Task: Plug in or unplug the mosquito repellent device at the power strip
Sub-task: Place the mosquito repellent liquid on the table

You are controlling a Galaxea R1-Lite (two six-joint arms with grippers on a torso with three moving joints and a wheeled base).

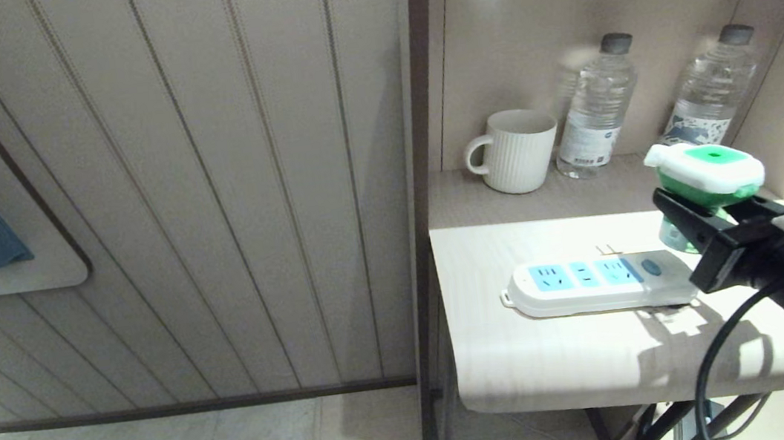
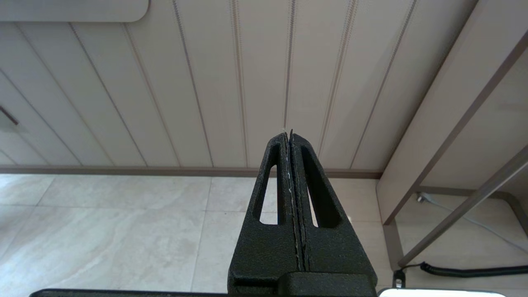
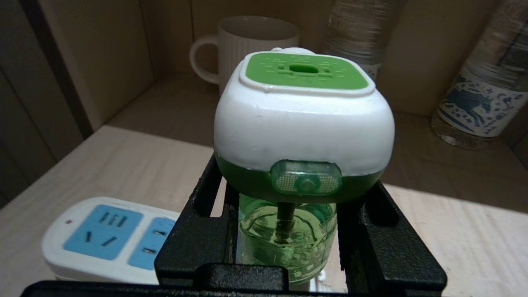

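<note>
Over the right end of the tabletop (image 1: 528, 353), seen from the head, the right gripper (image 1: 690, 213) reaches in from the right edge with the mosquito repellent device (image 1: 711, 169) clamped between its dark fingers, upright and raised above the surface. The power strip (image 1: 598, 284) lies flat just below and to the left of the device, its long axis running left to right along the tabletop, blue sockets facing up and all of them empty. A white mug (image 1: 514, 151) and two water bottles (image 1: 595, 109) stand on the shelf behind, well apart from the work.

From the left wrist, the left gripper (image 2: 291, 138) hangs low over the floor with its fingers pressed together and nothing between them; it is the farther arm by a wide margin.

From the right wrist, the fingers (image 3: 198, 235) close partway on the green bottle beneath the white head, which stays level. The strip sits below and to one side, so the device probably has to travel sideways over a socket before going down.
</note>
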